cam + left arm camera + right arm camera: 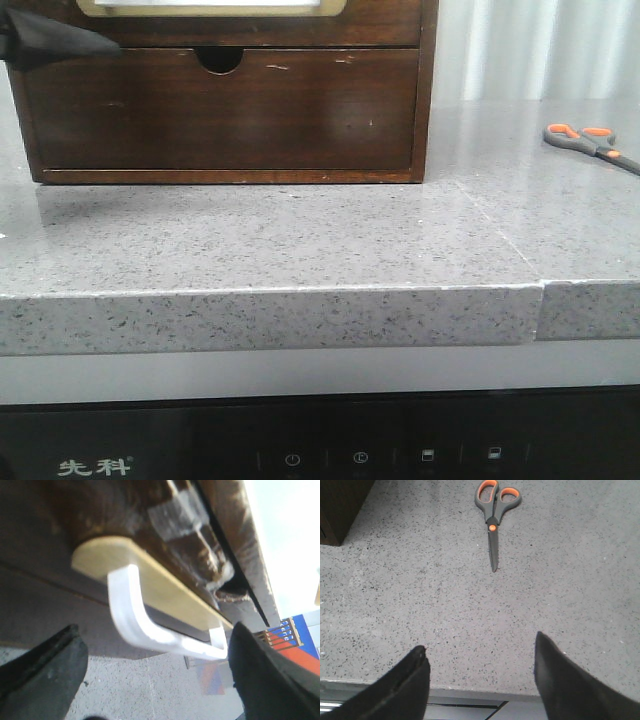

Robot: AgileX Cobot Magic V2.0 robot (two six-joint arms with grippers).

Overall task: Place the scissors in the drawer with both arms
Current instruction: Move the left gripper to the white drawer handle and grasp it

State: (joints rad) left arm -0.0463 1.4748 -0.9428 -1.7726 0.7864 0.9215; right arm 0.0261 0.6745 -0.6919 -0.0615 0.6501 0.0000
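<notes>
Grey speckled table (300, 250) is carrying a dark wooden cabinet; the drawer (250, 15) is sitting closed at its top. Left claw (150, 665) is spreading wide around the white handle (145, 625), apparently preparing to pull. Scissors (494, 515) are lying far right, untouched; right claw (480, 680) is hovering wide nearby, empty.

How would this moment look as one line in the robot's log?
left gripper: open, at drawer handle | right gripper: open, empty | scissors: on counter | drawer: shut
</notes>
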